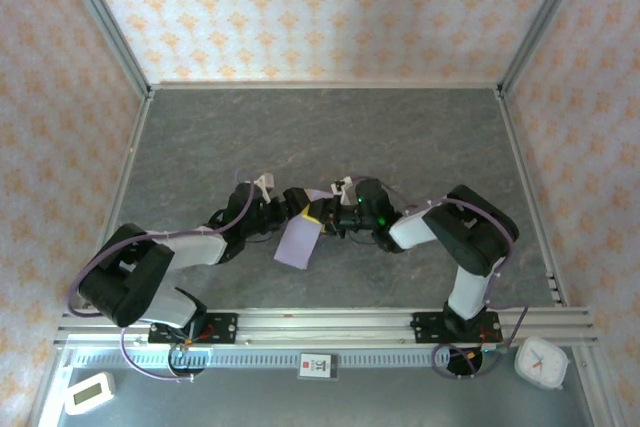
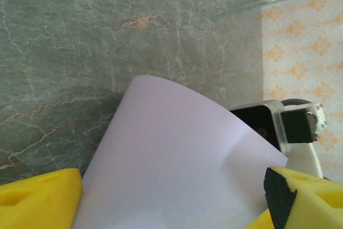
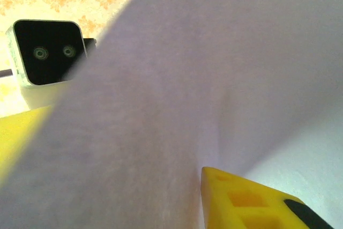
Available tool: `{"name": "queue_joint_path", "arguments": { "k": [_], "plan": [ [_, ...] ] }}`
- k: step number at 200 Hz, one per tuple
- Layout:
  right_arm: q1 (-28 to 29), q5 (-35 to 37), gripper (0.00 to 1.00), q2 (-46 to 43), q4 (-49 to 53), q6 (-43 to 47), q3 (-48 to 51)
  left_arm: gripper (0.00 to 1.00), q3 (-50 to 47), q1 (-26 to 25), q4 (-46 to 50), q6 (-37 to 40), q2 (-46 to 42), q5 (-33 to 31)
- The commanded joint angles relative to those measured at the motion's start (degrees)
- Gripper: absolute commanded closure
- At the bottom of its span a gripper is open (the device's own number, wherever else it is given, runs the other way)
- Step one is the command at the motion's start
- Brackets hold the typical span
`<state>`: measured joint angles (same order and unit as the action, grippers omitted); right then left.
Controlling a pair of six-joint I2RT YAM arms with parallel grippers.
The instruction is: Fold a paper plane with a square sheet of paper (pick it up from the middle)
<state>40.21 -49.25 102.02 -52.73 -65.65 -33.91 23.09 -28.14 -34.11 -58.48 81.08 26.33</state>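
The left gripper point(image 2: 170, 199) has its 2 jaws wide apart, with the square sheet of paper point(image 1: 297, 243) passing between them. Whether the right gripper point(image 1: 324, 217) is clamped on the sheet I cannot tell. The bowed lavender sheet sits between both grippers, mid-table point(image 1: 420, 137).

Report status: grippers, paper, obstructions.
Left gripper open, straddling paper. Right gripper at paper's right side, grip unclear. Paper curved between both. No obstruction seen.
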Motion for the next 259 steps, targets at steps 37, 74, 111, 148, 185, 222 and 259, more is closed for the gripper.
{"name": "queue_joint_path", "arguments": {
  "k": [37, 74, 111, 148, 185, 222, 259],
  "plan": [
    [0.25, 0.81, 0.66, -3.67, 6.56, 4.98, 0.34, 0.11, -1.67, -0.49, -0.53, 0.20, -1.33, -1.71],
    [0.31, 2.03, 0.64, -3.49, 12.90, 8.19, 0.29, 0.10, -2.50, -0.45, -0.90, -0.13, -1.59, -1.89],
    [0.31, 3.22, 0.71, -4.70, 15.97, 9.81, 1.83, 0.10, -2.79, -0.46, -0.11, -0.06, -2.68, -2.50],
    [0.22, 4.60, 0.84, -5.57, 23.16, 14.96, -0.58, 0.10, -3.25, -0.48, 0.58, 0.03, -3.55, -2.29],
    [-0.83, 5.78, 0.76, -3.43, 32.31, 20.64, -7.73, 0.10, -3.93, -0.67, 0.94, 0.10, -4.58, -1.03],
    [0.41, 5.07, 0.64, -5.12, 31.75, 18.25, -6.27, 0.10, -5.03, -1.00, 2.36, 0.39, -6.34, -1.19],
    [1.59, 4.73, 0.68, -7.83, 31.46, 16.61, -2.36, 0.10, -6.44, -1.55, 1.06, -0.35, -6.57, -2.04]
  ]
}}
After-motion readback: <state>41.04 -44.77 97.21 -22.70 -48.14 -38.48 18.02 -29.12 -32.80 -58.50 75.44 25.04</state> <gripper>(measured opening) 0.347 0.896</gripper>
